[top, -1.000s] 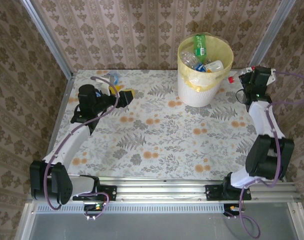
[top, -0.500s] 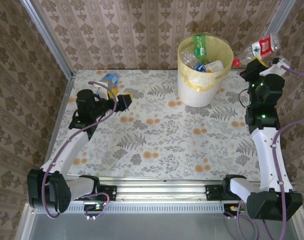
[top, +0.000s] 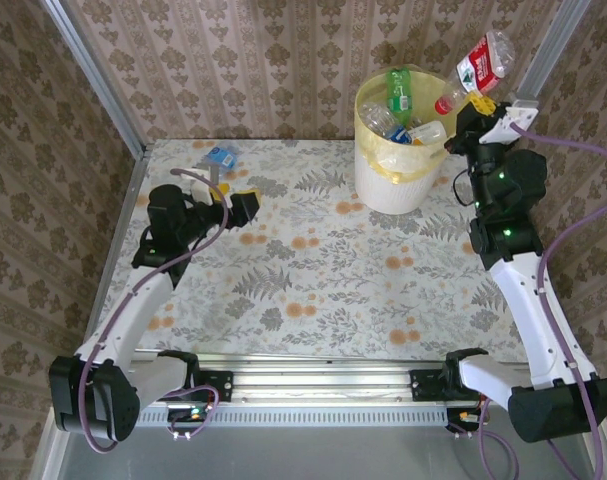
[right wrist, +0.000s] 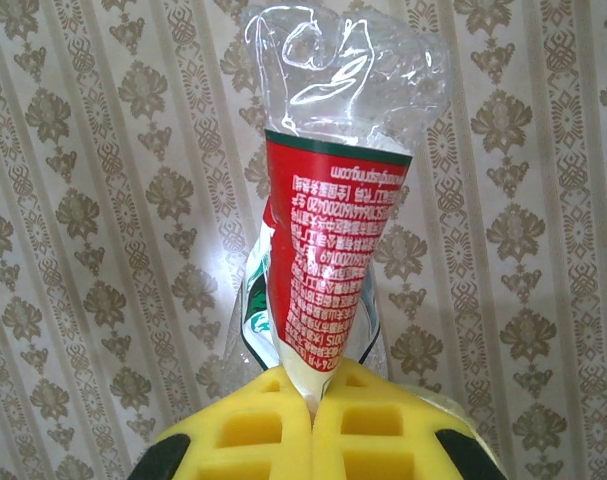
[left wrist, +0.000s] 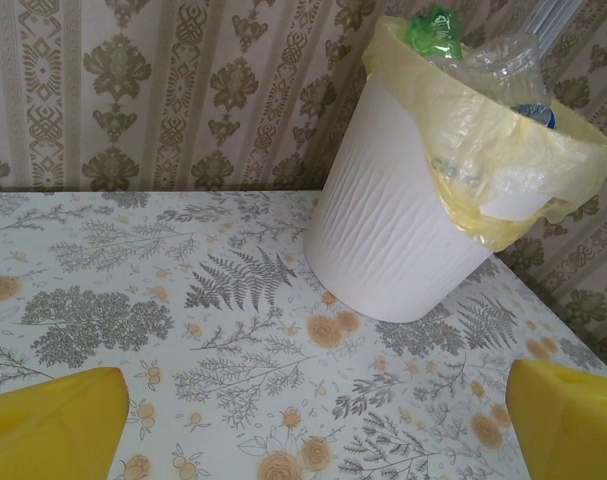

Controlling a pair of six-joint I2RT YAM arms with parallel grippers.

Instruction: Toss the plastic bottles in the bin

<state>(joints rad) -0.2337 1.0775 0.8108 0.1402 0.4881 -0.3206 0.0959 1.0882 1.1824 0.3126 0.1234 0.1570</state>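
Note:
The bin [top: 407,165], a white bucket with a yellow bag liner, stands at the far right of the table with several plastic bottles inside, a green one [top: 399,88] on top. My right gripper [top: 471,106] is raised just right of the bin's rim, shut on a crushed clear bottle with a red label [top: 479,62] that sticks up and away. In the right wrist view the yellow pads [right wrist: 253,425] pinch that bottle [right wrist: 328,280] at its lower end. My left gripper [top: 245,200] stands open over the far left of the table. A blue-labelled bottle [top: 221,155] lies behind it.
In the left wrist view the bin [left wrist: 393,240] stands ahead to the right, a green bottle [left wrist: 433,25] poking from its liner, with bare floral tablecloth [left wrist: 233,330] between the open yellow fingers [left wrist: 53,425]. Patterned walls enclose the table on three sides.
My right arm has lifted the red-labelled bottle from the table's far right edge up and leftward to the bin's rim. The left arm has drawn back slightly, still open.

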